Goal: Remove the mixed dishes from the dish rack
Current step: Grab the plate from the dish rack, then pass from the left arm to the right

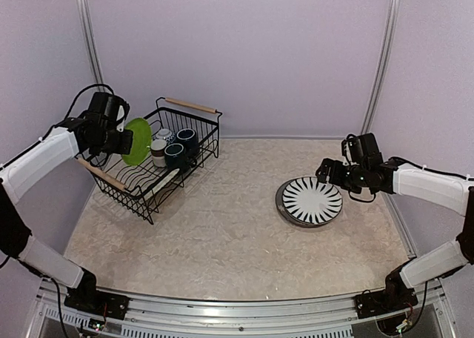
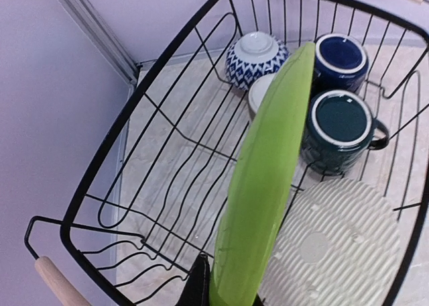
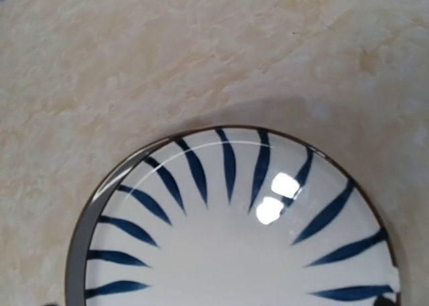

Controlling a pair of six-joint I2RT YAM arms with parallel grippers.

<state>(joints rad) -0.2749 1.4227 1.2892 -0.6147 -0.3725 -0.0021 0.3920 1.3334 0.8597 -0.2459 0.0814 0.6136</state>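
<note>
Green plate (image 2: 268, 185) clamped in left jaws over dish rack (image 1: 133, 182).

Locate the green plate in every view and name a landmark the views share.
Top external: green plate upper left, on edge at the dish rack's left side.
Left wrist: green plate centre, edge-on, rising from the bottom edge.
Right wrist: not in it.
Landmark: dish rack, top and left wrist; striped plate ties top to right wrist.

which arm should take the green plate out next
Left: the left end effector is shut on the green plate over the dish rack. The right end effector hangs open by the striped plate.
</note>
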